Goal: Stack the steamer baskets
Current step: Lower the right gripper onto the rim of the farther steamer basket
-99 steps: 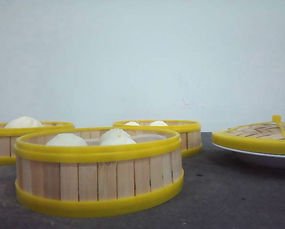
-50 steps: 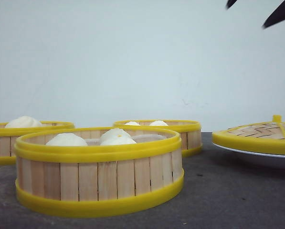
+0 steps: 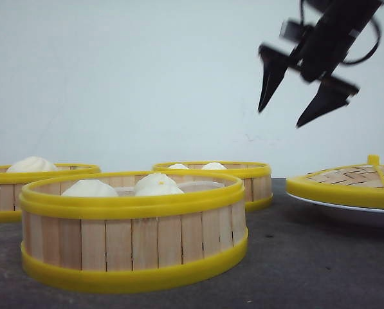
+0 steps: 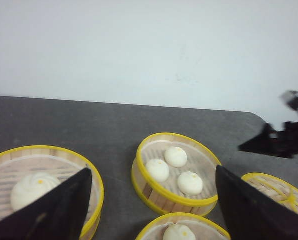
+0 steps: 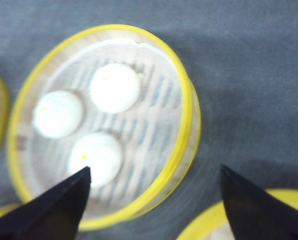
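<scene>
Three steamer baskets with white buns stand on the dark table: a near one (image 3: pixel 134 232), one at the far left (image 3: pixel 24 187) and one at the back middle (image 3: pixel 224 183). My right gripper (image 3: pixel 280 118) hangs open high above the right edge of the back middle basket, holding nothing. Its wrist view looks down on a basket (image 5: pixel 104 125) with three buns, the open gripper (image 5: pixel 154 169) over its rim. My left gripper (image 4: pixel 152 169) is open and empty, set back from the three-bun basket (image 4: pixel 176 170), with the left basket (image 4: pixel 44 175) and near basket (image 4: pixel 183 227) also in view.
A woven lid with a yellow rim (image 3: pixel 346 187) lies on a white plate (image 3: pixel 346 209) at the right. The lid (image 4: pixel 278 190) also shows in the left wrist view, with the right arm (image 4: pixel 283 140) above it. A pale wall stands behind the table.
My right gripper has come down from the top right corner into the front view, moving left and lower. The baskets and the lid have not moved.
</scene>
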Action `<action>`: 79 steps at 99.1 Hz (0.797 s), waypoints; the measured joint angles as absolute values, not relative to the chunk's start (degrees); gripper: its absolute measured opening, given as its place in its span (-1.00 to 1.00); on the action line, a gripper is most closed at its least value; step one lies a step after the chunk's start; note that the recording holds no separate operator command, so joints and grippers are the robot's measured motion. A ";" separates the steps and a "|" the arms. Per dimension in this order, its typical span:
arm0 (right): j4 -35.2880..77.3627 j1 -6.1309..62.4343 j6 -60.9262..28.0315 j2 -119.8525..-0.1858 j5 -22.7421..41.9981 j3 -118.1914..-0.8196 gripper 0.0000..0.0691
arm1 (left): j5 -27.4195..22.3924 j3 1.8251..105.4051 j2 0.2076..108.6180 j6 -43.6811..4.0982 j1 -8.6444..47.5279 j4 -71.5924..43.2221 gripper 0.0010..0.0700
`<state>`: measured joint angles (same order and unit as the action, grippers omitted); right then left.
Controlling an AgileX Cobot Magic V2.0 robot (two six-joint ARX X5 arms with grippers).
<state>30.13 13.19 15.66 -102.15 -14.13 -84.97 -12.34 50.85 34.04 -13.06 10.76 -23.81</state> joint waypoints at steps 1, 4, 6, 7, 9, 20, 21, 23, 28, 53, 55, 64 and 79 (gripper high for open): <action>30.13 13.26 15.68 -102.61 -13.74 -85.25 0.37 | -12.34 50.83 34.02 -13.06 10.79 -23.81 0.36; 30.06 13.56 15.81 -103.88 -12.69 -85.95 0.34 | -12.34 50.83 33.67 -13.06 11.05 -23.81 0.36; 29.93 13.74 15.94 -104.86 -11.68 -86.46 0.33 | -12.34 50.83 33.58 -13.06 11.18 -23.84 0.36; 29.91 13.87 15.94 -105.23 -11.40 -86.65 0.33 | -12.34 50.83 33.54 -13.06 11.22 -23.84 0.36; 29.78 14.00 16.05 -105.93 -10.74 -87.02 0.32 | -12.34 50.83 33.30 -13.06 11.38 -23.84 0.36; 29.34 14.81 16.75 -109.25 -9.02 -88.49 0.30 | -12.34 50.83 32.14 -13.06 11.94 -24.38 0.36; 29.23 14.90 16.82 -109.56 -8.95 -88.55 0.30 | -12.36 50.83 32.05 -13.04 11.97 -24.43 0.36; 28.99 15.00 16.88 -110.02 -8.93 -88.68 0.30 | -12.34 50.83 31.83 -13.06 12.10 -24.60 0.36; 28.42 15.31 17.21 -111.37 -8.49 -88.90 0.27 | -12.34 50.83 31.33 -13.06 12.21 -25.02 0.36; 26.76 16.60 19.16 -115.92 -5.78 -88.90 0.09 | -12.34 50.85 28.75 -13.06 12.27 -27.79 0.36; 26.59 16.71 19.42 -116.11 -5.78 -88.90 0.05 | -12.34 50.83 28.62 -13.06 12.29 -27.90 0.36; 26.22 17.02 19.84 -116.42 -4.95 -88.90 -0.20 | -12.34 50.83 27.59 -13.04 12.29 -28.16 0.36; 24.62 17.96 20.05 -116.42 -1.30 -88.90 -0.63 | -12.34 50.83 26.57 -13.04 12.29 -28.27 0.36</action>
<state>24.62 17.96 20.05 -116.42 -1.30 -88.90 -12.34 50.83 26.57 -13.04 12.29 -28.27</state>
